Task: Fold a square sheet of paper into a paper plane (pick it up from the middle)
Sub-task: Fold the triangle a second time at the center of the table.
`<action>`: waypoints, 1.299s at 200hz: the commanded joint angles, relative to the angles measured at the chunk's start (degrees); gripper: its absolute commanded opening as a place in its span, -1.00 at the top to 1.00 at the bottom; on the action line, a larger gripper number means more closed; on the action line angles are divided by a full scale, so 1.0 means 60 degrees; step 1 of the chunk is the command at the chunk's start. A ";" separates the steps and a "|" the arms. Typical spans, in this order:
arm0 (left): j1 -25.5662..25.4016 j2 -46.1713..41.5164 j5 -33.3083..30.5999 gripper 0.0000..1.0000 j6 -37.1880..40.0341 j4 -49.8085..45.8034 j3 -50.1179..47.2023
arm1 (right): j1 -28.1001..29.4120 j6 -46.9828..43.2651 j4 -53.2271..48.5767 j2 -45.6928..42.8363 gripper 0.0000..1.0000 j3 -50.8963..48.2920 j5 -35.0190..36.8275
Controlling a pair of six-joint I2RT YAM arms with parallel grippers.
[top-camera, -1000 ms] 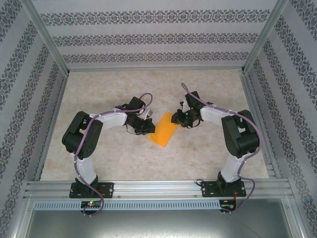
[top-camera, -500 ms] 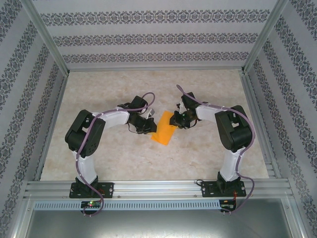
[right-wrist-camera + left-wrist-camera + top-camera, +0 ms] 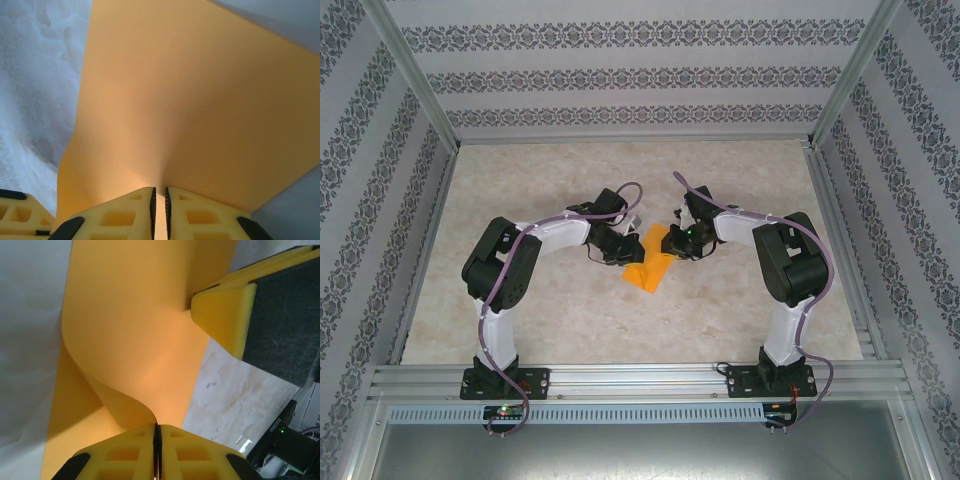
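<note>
The thin orange-yellow square sheet of paper is lying on the middle of the pale marbled counter, bowing into a curve between the two arms. The left gripper is pinching one edge, its yellow fingers pressed together on the sheet. The right gripper is pressing down on the sheet, its jaws almost touching.

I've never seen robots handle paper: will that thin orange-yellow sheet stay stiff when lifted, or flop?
Probably floppy: the thin orange-yellow paper sheet curls in a wave between the left gripper and right gripper. Likely light, since the fingertips bend it.
</note>
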 commanded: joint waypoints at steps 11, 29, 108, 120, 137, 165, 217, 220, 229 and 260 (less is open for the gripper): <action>-0.0211 0.0377 -0.0042 0.75 0.0154 -0.0326 0.0460 | 0.0105 -0.0213 -0.0159 0.0179 0.69 0.0016 -0.0137; -0.0268 0.0518 -0.0055 0.75 0.0157 -0.0365 0.0612 | 0.0110 -0.0210 -0.0115 0.0179 0.69 -0.0014 -0.0179; -0.0350 0.0886 -0.0250 0.75 0.0151 -0.0482 0.1106 | 0.0185 -0.0164 0.0008 0.0252 0.69 -0.0009 -0.0282; -0.0359 0.0974 -0.0253 0.75 0.0165 -0.0530 0.1209 | 0.0193 -0.0153 0.0010 0.0252 0.69 -0.0008 -0.0290; -0.0372 0.1070 -0.0274 0.75 0.0190 -0.0577 0.1329 | 0.0210 -0.0159 0.0010 0.0252 0.69 -0.0030 -0.0282; -0.0381 0.1201 -0.0295 0.75 0.0204 -0.0622 0.1446 | 0.0207 -0.0132 0.0052 0.0259 0.69 -0.0069 -0.0282; -0.0387 0.1366 -0.0383 0.75 0.0194 -0.0636 0.1564 | 0.0207 -0.0116 0.0090 0.0280 0.69 -0.0080 -0.0317; -0.0387 0.1378 -0.0380 0.74 0.0195 -0.0636 0.1567 | 0.0207 -0.0116 0.0077 0.0281 0.69 -0.0088 -0.0325; -0.0387 0.1401 -0.0396 0.75 0.0179 -0.0636 0.1594 | 0.0196 -0.0131 0.0080 0.0281 0.69 -0.0088 -0.0320; -0.0387 0.1518 -0.0412 0.75 0.0172 -0.0636 0.1667 | 0.0201 -0.0151 0.0048 0.0315 0.69 -0.0087 -0.0312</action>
